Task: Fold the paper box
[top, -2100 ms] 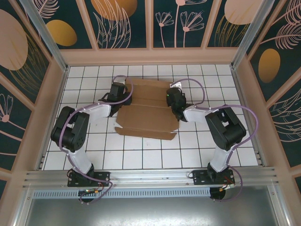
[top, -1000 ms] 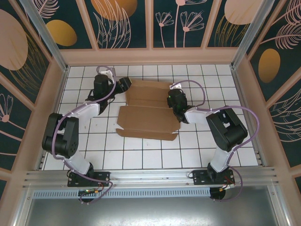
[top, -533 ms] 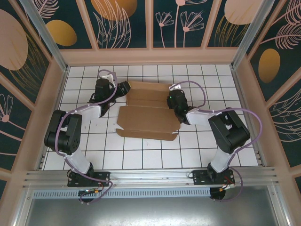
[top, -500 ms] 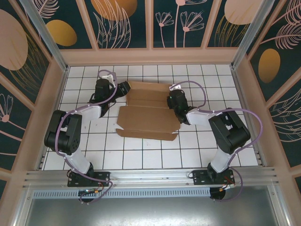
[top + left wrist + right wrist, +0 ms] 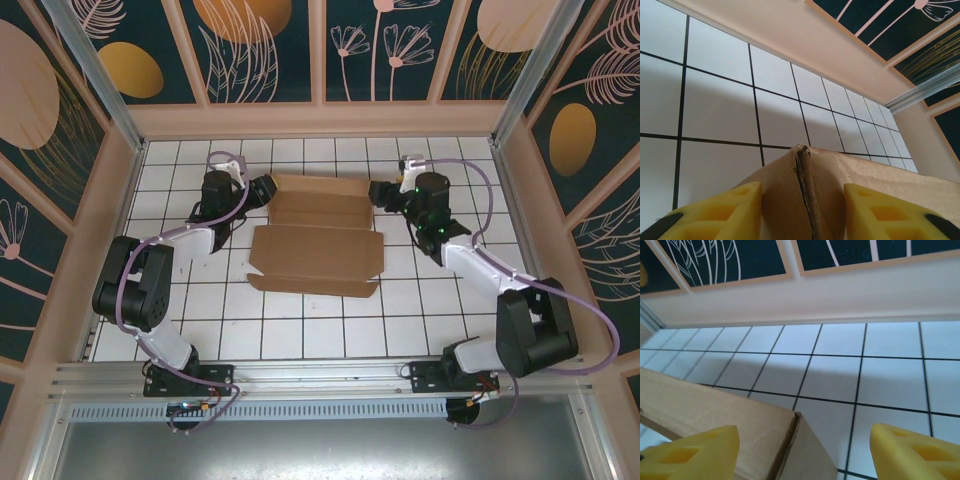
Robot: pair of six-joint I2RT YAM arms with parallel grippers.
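White tiled counter (image 5: 420, 300) is carrying the paper box (image 5: 315, 245), its back walls standing up. At the box's far-left corner the left claw (image 5: 802, 200) is straddling a raised fold, jaws parted. Beside its far-right corner the right claw (image 5: 805, 445) is hanging partly open. One-sided pinching is probably risking a crumpled corner or a dragged box.

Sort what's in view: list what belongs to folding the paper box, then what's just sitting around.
For the job:
- paper box, brown cardboard on the tiles
- left hand, at its far left corner
- right hand, at its far right corner

Just there:
- tiled table
- patterned wall panels
- metal rail along the near edge
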